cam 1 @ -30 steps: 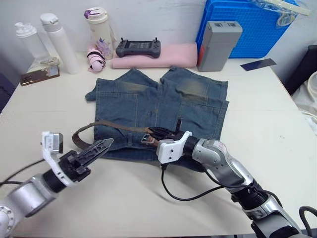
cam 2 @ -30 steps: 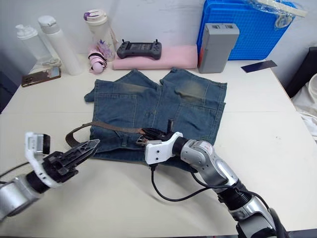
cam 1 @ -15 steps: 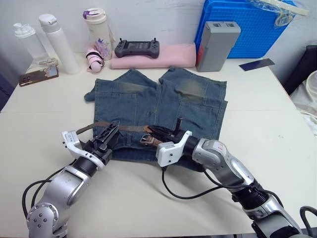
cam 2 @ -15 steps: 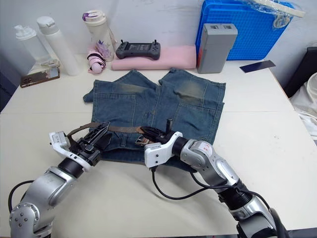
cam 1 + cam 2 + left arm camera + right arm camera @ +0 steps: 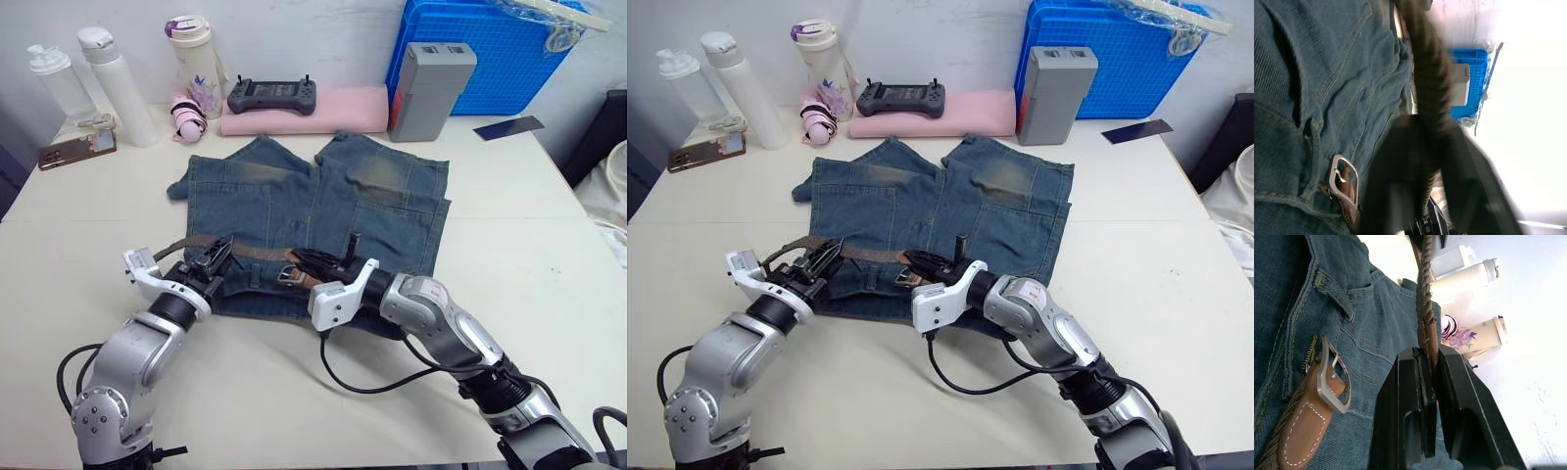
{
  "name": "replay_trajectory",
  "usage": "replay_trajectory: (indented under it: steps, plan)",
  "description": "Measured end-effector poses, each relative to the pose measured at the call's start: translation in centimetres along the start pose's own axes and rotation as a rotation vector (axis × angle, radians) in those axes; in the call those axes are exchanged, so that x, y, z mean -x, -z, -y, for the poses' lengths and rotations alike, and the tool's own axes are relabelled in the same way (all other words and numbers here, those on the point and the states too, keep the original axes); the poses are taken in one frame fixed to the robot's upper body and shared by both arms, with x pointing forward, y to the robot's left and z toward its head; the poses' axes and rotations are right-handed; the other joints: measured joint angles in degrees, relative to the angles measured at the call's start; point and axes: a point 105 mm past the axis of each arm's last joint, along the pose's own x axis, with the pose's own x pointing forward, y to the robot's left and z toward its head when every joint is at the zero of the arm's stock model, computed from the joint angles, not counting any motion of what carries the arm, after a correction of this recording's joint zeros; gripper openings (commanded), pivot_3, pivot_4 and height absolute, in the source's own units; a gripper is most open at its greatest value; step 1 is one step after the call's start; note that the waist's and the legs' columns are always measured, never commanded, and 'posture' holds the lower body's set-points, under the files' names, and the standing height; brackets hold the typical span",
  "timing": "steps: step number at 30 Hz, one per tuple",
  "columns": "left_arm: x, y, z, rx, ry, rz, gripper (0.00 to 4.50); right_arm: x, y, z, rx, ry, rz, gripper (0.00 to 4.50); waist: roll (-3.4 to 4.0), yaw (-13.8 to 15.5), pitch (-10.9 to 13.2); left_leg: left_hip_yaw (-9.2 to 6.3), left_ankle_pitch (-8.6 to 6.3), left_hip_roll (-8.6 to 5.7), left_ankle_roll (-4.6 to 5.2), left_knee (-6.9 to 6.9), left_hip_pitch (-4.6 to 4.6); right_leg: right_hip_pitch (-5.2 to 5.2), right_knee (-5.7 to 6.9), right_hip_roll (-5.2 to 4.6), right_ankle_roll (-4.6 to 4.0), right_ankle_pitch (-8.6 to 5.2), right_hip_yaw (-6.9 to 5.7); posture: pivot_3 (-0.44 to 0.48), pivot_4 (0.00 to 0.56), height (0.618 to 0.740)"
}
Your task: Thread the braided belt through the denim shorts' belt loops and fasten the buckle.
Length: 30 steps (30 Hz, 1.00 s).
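My right claw [image 5: 1429,363] pinches the braided belt [image 5: 257,252] by its tan end, near the buckle [image 5: 1332,377]. My left claw [image 5: 214,262] clamps the belt's woven part too. Belt's free end is held up above the denim shorts [image 5: 323,211], between my claws.

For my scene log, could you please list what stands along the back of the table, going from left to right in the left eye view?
Phone → two white bottles → floral tumbler → black controller on the pink folded cloth → grey box → blue crate.
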Motion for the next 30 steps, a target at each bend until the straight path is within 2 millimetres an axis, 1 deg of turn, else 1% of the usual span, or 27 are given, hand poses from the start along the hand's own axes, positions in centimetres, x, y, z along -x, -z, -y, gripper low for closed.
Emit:
replay_trajectory:
  steps: [6,8,10,11,12,14,16,18,19,23,26,30]
  plan:
    - [0.1,-0.2,-0.7,-0.003,-0.007,-0.017,0.02,0.0,0.0,0.0,-0.001,-0.001,0.002,0.00,0.00,0.1,0.0,0.00,0.00,0.01,-0.01,0.00,0.00,0.00,-0.01,0.02,0.00,0.00,0.00,0.000,0.150,0.739]
    - [0.2,-0.4,-0.8,-0.020,0.018,-0.032,0.02,-0.1,-0.1,-0.1,-0.057,0.004,-0.002,0.00,0.00,0.3,0.0,0.00,0.00,0.04,-0.02,-0.01,0.01,0.01,-0.01,0.06,0.00,0.00,0.00,0.000,0.150,0.739]
    - [0.5,-0.6,-1.1,-0.058,0.030,-0.060,0.00,-0.1,-0.1,-0.2,-0.141,0.016,-0.004,0.90,0.00,0.5,0.0,-0.01,-0.02,0.09,-0.08,-0.03,-0.01,0.00,0.00,0.12,0.00,0.00,0.00,0.000,0.150,0.739]
    - [0.7,-0.7,-1.2,-0.077,0.042,-0.072,0.00,0.0,-0.1,-0.1,-0.185,0.025,-0.006,1.14,0.01,0.6,0.0,-0.01,-0.02,0.10,-0.09,-0.05,-0.01,0.00,0.00,0.12,0.00,0.00,0.00,0.000,0.150,0.739]
    - [1.0,-1.4,-1.3,-0.092,0.052,-0.063,0.00,0.3,0.2,0.0,-0.237,0.036,-0.020,1.70,0.02,0.7,0.0,-0.01,-0.03,0.11,-0.10,-0.06,-0.01,0.00,0.00,0.11,0.00,0.00,0.01,0.000,0.150,0.739]
    - [1.8,-2.8,-1.7,-0.140,0.044,-0.055,0.00,1.0,1.4,0.4,-0.388,0.043,-0.059,2.65,0.03,0.8,0.0,-0.02,-0.03,0.13,-0.11,-0.06,0.01,0.03,-0.03,0.11,-0.01,0.00,0.01,0.000,0.150,0.739]
    - [2.6,-4.0,-2.6,-0.178,0.002,-0.060,0.00,1.7,1.7,0.4,-0.524,0.021,-0.068,3.65,0.05,0.9,0.0,-0.08,-0.04,0.14,-0.13,-0.11,0.00,0.02,-0.02,0.10,-0.04,-0.02,0.01,0.000,0.150,0.739]
    - [3.3,-5.5,-3.6,-0.193,-0.040,-0.043,0.00,2.5,1.7,0.1,-0.660,-0.021,-0.067,4.45,0.11,0.9,0.1,-0.12,-0.06,0.14,-0.15,-0.18,-0.01,0.01,-0.05,0.07,-0.05,-0.02,0.02,0.000,0.150,0.739]
    - [3.5,-6.0,-3.8,-0.200,-0.041,-0.038,0.00,3.0,1.8,0.2,-0.722,-0.040,-0.067,4.45,0.13,0.9,0.1,-0.12,-0.07,0.13,-0.15,-0.18,-0.02,0.00,-0.07,0.05,-0.05,-0.02,0.02,0.000,0.150,0.739]
    - [3.7,-7.0,-4.1,-0.263,-0.051,-0.035,0.00,4.7,1.4,0.5,-0.867,-0.111,-0.065,4.45,0.15,1.0,0.1,-0.27,-0.12,0.11,-0.17,-0.24,-0.02,0.02,-0.09,0.00,-0.09,-0.04,0.06,0.000,0.150,0.739]
    - [3.6,-7.1,-4.1,-0.270,-0.044,-0.035,0.00,5.4,1.2,0.2,-0.938,-0.148,-0.073,4.45,0.15,1.0,0.1,-0.26,-0.12,0.09,-0.18,-0.40,-0.03,-0.05,-0.10,-0.01,-0.11,-0.06,0.10,0.000,0.150,0.739]
    - [2.7,-7.0,-3.7,-0.257,-0.021,-0.009,0.00,6.3,1.1,-0.3,-1.019,-0.169,-0.098,4.45,0.15,1.0,0.1,-0.24,-0.12,0.09,-0.19,-0.46,-0.04,-0.12,-0.09,-0.01,-0.13,-0.06,0.12,0.000,0.150,0.739]
